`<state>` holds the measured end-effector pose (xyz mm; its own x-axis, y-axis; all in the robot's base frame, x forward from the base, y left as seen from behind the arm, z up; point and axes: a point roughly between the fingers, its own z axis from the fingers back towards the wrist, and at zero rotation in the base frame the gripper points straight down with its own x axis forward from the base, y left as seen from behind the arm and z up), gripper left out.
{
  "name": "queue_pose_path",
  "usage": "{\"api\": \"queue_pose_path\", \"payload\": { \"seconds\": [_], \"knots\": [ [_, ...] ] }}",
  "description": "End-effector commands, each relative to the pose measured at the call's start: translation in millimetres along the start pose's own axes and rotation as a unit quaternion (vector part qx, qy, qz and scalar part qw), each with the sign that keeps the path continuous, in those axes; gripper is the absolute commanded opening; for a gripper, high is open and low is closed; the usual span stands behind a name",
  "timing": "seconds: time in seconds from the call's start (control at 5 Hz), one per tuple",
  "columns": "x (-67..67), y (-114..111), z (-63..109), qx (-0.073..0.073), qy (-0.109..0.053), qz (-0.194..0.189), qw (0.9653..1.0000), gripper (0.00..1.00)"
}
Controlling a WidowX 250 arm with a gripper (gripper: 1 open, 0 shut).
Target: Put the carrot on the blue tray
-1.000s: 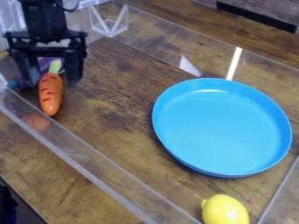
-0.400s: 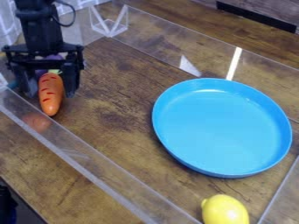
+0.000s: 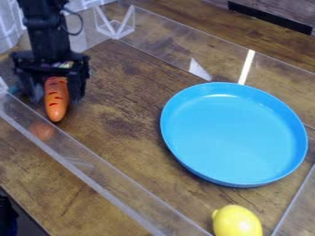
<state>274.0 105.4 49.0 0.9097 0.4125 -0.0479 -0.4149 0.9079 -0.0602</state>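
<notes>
The carrot [image 3: 55,101] is a small orange toy lying on the wooden table at the left, narrow end toward the camera. Its green top is hidden behind the gripper. My gripper [image 3: 52,88] points straight down over the carrot's upper half. It is open, with one black finger [image 3: 24,85] on the carrot's left side and the other on its right. I cannot tell whether the fingers touch the carrot. The blue tray [image 3: 234,134] is a large round plate lying flat at the right, well apart from the carrot, with nothing on it.
A yellow lemon [image 3: 237,222] sits at the front edge below the tray. A clear plastic strip [image 3: 87,166] runs diagonally along the table's near left side. A white wire frame [image 3: 117,18] stands at the back behind the arm.
The open gripper has sunk lower, so its fingers now straddle the carrot. The carrot has shifted slightly to the right; the tray and lemon have not moved.
</notes>
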Motion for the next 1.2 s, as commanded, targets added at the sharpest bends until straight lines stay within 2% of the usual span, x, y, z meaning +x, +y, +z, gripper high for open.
{"api": "queue_pose_path", "payload": {
  "seconds": [0.0, 0.2, 0.4, 0.8, 1.0],
  "knots": [
    [17.6, -3, 9.1, 0.008, -0.028, 0.010, 0.9995, 1.00],
    [27.2, -5, 0.6, 0.012, -0.029, 0.033, 0.9989, 1.00],
    [35.5, -2, -9.9, 0.016, -0.034, 0.024, 0.9990, 1.00],
    [49.2, 1, -10.0, 0.024, -0.040, 0.000, 0.9989, 1.00],
    [56.1, 4, -12.9, 0.029, -0.042, 0.018, 0.9985, 1.00]
  ]
}}
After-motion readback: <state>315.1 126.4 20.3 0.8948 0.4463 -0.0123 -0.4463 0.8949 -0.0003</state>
